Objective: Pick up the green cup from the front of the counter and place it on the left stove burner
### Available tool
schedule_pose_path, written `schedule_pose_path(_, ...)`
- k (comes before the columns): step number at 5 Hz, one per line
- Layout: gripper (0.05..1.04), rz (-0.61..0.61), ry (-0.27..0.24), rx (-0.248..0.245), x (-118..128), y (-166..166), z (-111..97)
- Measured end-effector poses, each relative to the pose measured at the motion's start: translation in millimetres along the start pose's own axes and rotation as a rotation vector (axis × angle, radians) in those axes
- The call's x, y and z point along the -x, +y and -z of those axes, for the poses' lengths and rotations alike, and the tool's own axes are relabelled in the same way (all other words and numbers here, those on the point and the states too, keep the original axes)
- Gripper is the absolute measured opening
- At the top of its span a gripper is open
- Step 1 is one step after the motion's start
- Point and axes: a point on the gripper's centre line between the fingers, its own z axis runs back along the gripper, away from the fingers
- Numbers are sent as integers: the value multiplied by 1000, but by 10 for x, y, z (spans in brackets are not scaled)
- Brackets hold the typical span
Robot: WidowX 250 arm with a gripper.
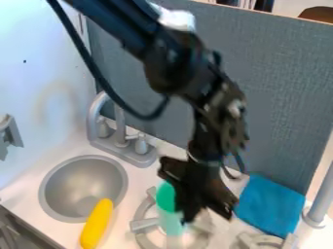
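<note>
The gripper (pixel 190 212) hangs over the stove burner at the lower middle, with the black arm coming down from the top left. Right beside its left side stands a green object (pixel 168 197), darker at the top and paler below, over the grey burner (pixel 141 226). Part of that object is hidden behind the gripper; whether the two touch, I cannot tell. A yellow elongated object (pixel 97 223) leans over the front right edge of the grey sink (pixel 50 181). To the gripper's right, a blue cloth (pixel 270 204) lies on the counter near the back panel.
A grey faucet (pixel 123 141) with handles stands behind the sink. The grey upright panel (pixel 280 87) borders the counter at the back. At the right edge rises a grey post (pixel 321 197), and another grey burner (pixel 259 241) is at the bottom right.
</note>
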Motion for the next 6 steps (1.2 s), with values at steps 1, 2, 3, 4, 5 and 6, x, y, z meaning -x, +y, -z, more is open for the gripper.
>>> schedule_pose_path(1,87,-19,8,-2,-214,209,27)
schedule_pose_path(2,87,-40,70,14,-367,351,231)
schedule_pose_path(3,87,-37,117,34,-495,339,396)
schedule_pose_path(4,87,-34,148,43,-570,295,510)
schedule_pose_path(5,87,-49,177,38,-595,270,602)
schedule_pose_path(6,87,-55,206,34,-586,246,704)
